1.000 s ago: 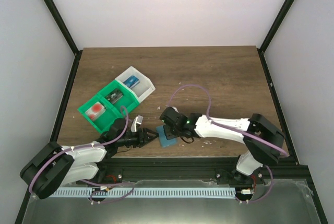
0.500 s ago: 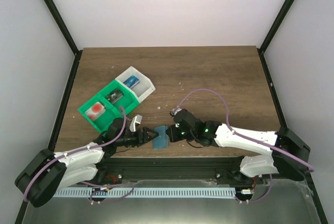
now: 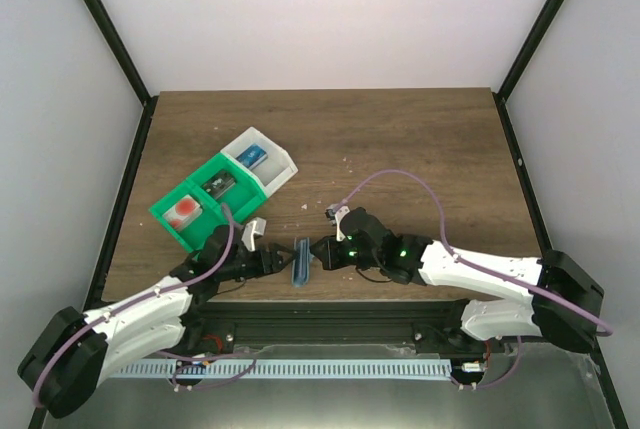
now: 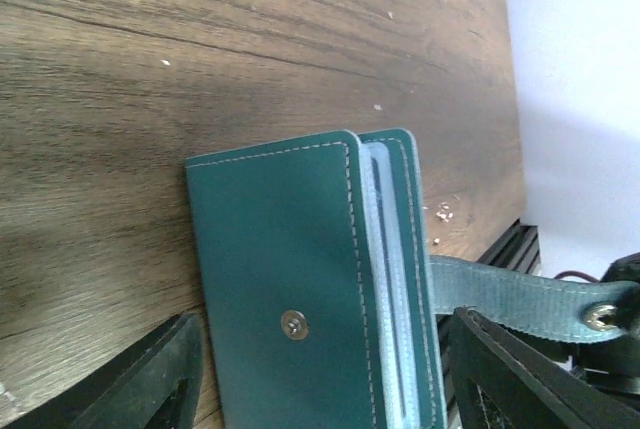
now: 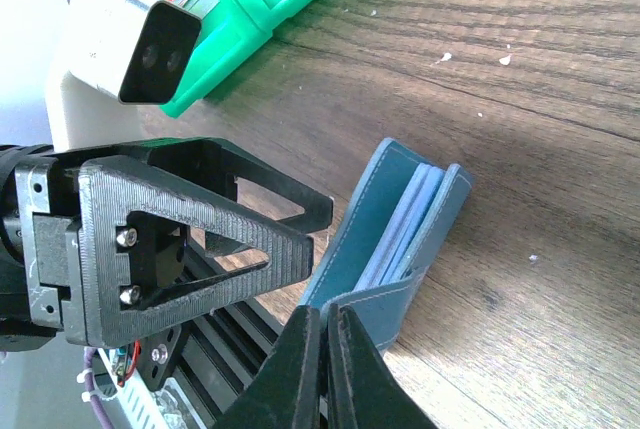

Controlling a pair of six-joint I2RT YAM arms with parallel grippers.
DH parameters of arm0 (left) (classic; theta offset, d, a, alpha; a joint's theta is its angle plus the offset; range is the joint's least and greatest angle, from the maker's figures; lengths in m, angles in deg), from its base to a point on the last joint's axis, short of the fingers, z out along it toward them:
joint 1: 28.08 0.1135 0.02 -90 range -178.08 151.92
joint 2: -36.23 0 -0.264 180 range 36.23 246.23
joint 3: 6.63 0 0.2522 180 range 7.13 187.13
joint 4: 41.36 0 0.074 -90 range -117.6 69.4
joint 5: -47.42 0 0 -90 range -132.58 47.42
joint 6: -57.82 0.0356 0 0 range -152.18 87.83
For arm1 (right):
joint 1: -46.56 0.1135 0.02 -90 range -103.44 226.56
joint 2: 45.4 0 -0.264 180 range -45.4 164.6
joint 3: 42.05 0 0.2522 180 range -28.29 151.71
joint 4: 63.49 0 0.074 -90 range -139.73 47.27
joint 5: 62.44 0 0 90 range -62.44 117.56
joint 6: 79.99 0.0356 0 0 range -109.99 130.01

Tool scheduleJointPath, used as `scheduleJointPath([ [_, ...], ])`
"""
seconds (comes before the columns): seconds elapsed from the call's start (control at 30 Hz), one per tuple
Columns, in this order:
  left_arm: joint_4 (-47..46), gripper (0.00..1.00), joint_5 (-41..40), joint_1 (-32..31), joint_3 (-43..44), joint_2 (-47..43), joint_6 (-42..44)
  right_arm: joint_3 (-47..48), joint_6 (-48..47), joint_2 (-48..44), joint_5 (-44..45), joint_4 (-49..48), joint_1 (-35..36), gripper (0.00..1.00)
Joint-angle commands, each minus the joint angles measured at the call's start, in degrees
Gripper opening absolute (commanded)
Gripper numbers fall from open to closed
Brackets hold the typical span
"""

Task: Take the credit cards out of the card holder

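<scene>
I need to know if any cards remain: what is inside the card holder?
Between the card holder's teal covers, only the edges of the pale grey-blue pockets show. What those pockets hold is hidden by the nearly closed covers.

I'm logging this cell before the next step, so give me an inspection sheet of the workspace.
Surface: wooden table, white specks.
Job's things: card holder on edge, strap undone, pale layers between covers; credit cards not discernible inside.
Clutter: green-and-white tray holding red-spotted, dark and blue items.
Grippers: left gripper open, straddling the holder; right gripper shut on the strap.
Cables: purple cables along both arms.
Surroundings: white walls, black frame.
</scene>
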Motion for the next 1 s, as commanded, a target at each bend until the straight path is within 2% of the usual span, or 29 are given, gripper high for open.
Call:
scheduleJointPath([
  [0.0,3.13,0.68,-2.37,0.14,1.29,-0.36,2.40,0.42,0.88,0.38,1.57,0.46,0.44,0.00],
  [0.23,2.97,0.65,-2.59,0.16,1.33,-0.05,2.85,-0.37,0.56,-0.82,-0.12,-1.96,0.32,0.00],
  [0.37,2.95,0.59,-2.69,0.19,1.38,-0.31,2.94,-0.48,0.54,-0.59,-1.33,-3.89,0.22,0.01],
  [0.47,2.99,0.46,-2.91,0.19,1.24,-0.39,2.99,-0.03,0.62,0.60,-1.69,-3.71,0.18,0.01],
  [0.63,3.58,0.36,-2.97,0.14,1.08,-0.64,3.10,-0.64,0.87,0.91,-1.77,-4.01,0.09,0.00],
  [0.9,3.23,0.02,-3.01,0.23,1.53,-0.60,3.18,-2.80,2.71,-0.62,3.67,2.73,-0.70,0.01],
  [0.97,3.31,0.00,-3.14,0.30,1.83,-0.30,3.34,-4.31,3.54,-1.91,4.70,4.03,-1.42,0.00],
])
